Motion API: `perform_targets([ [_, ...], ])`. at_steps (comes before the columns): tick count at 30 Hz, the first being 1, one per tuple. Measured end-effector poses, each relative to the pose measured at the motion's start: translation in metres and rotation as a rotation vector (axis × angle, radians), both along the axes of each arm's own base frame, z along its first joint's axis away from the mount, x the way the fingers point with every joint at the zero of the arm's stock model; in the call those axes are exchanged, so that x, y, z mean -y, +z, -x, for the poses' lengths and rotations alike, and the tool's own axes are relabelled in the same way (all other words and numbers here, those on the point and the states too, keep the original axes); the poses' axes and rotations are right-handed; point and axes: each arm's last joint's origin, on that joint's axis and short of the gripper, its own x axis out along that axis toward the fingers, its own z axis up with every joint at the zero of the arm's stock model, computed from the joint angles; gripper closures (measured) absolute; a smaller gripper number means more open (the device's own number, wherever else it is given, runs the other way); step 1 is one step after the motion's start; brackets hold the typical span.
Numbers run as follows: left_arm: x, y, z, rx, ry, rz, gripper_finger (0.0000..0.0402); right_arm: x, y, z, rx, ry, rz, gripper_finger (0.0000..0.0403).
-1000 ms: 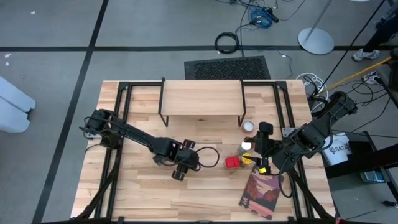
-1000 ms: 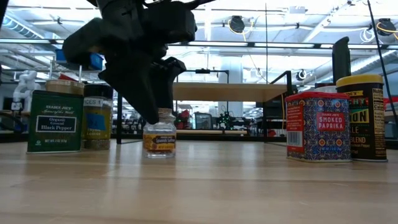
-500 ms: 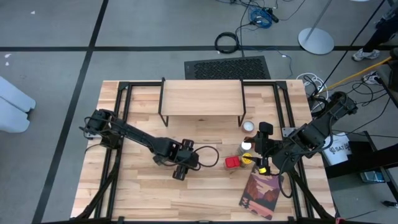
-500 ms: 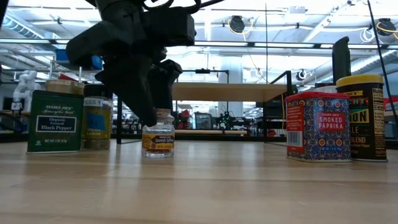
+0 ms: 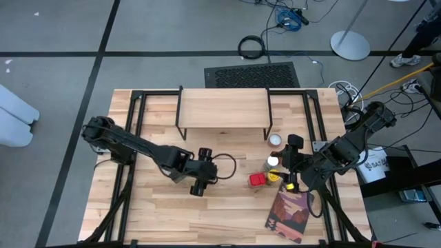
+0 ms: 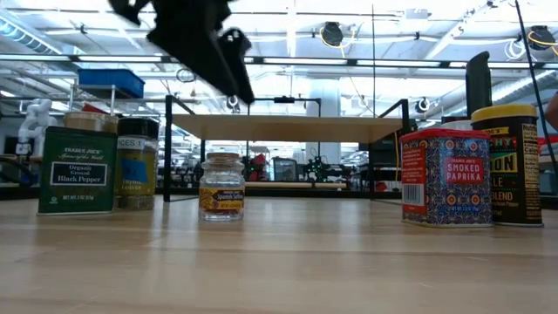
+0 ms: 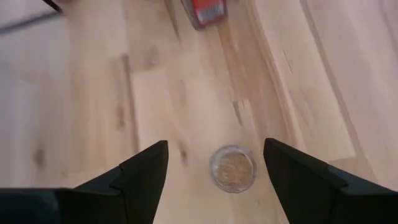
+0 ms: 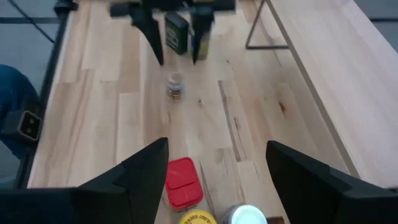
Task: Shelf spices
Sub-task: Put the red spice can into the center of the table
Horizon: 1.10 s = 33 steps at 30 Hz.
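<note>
A small glass spice jar (image 6: 221, 186) with an orange label stands upright on its base on the table; from above it shows as a round tan top (image 7: 232, 168). My left gripper (image 6: 240, 87) hangs open well above it, one finger off to each side (image 7: 216, 144), touching nothing. My right gripper (image 8: 217, 144) hovers open at the table's right, above a red tin (image 8: 183, 182), a yellow-topped jar (image 5: 275, 177) and a white-topped jar (image 5: 275, 140). The shelf (image 5: 224, 108) stands at the far middle with its plank top bare.
A green black-pepper tin (image 6: 77, 170) and a dark-lidded jar (image 6: 138, 164) stand left of the small jar. The smoked-paprika tin (image 6: 446, 177) and a black yellow-lidded jar (image 6: 514, 164) stand to its right. A flat book (image 5: 289, 215) lies near the front right.
My left gripper has let go of the small jar's top and risen straight up, clear of it. The jar stays upright on the table where it was set down.
</note>
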Motion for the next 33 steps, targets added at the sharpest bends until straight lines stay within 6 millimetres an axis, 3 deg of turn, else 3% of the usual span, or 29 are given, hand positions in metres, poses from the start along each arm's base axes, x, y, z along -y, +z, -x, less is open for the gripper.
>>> perform_targets([
  [9, -0.003, 0.052, 0.028, 0.169, 0.039, 0.075, 0.013, 0.015, -0.004, -0.009, -0.149, 0.11, -0.128, 0.0145],
  [15, -0.001, 0.07, 0.041, 0.241, 0.028, 0.089, 0.0155, 0.021, -0.009, -0.02, -0.215, 0.18, -0.155, 0.0144],
  [22, 0.002, 0.072, 0.046, 0.244, 0.004, 0.053, 0.0207, 0.01, -0.029, -0.069, -0.157, 0.25, -0.099, 0.0127],
  [26, 0.001, 0.07, 0.048, 0.213, 0.004, 0.043, 0.0229, 0.011, -0.057, -0.094, -0.272, 0.286, -0.12, 0.011],
  [30, 0.002, 0.07, 0.048, 0.211, 0.036, 0.075, 0.0237, 0.011, -0.08, -0.104, -0.392, 0.282, -0.074, 0.0106],
  [33, 0.002, 0.07, 0.048, 0.207, 0.079, 0.119, 0.0238, 0.011, -0.082, -0.104, -0.407, 0.286, -0.064, 0.0106],
])
